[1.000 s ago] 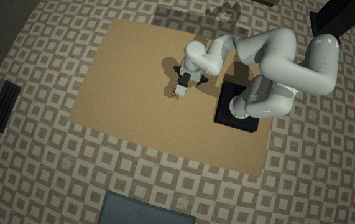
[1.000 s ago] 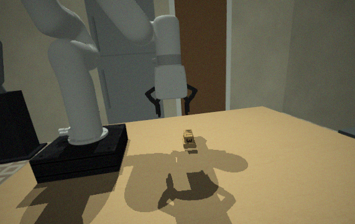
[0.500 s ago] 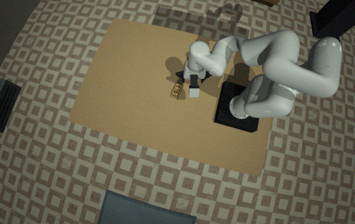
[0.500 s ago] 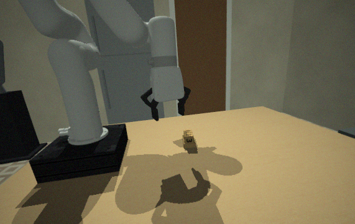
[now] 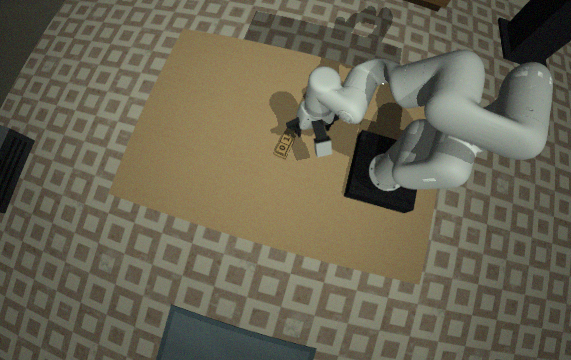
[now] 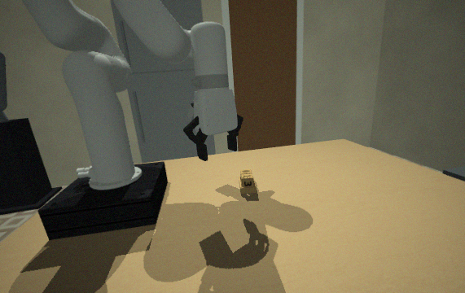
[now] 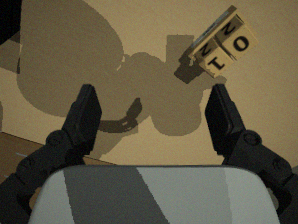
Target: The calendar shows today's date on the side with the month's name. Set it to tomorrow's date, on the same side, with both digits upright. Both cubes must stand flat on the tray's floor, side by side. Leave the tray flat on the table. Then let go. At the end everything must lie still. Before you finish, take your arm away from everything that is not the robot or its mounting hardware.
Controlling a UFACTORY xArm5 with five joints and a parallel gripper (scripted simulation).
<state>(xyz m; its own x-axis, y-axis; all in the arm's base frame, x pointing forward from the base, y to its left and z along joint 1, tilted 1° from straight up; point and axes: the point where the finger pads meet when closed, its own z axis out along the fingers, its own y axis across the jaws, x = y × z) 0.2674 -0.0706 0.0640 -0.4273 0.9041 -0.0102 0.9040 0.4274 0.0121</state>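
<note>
A tan desk (image 5: 205, 170) is seen standing on a checkered floor (image 5: 90, 280). A small calendar tray (image 5: 283, 147) holding two cubes is set flat on the desk, near the middle. The arm's black base block (image 5: 360, 187) rests at one desk edge, well apart from the tray

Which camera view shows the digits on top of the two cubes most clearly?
The wrist view: the cubes appear large, tops reading 0 and 1. The top view shows them tiny, digits barely legible. The exterior view shows only one end face.
</note>
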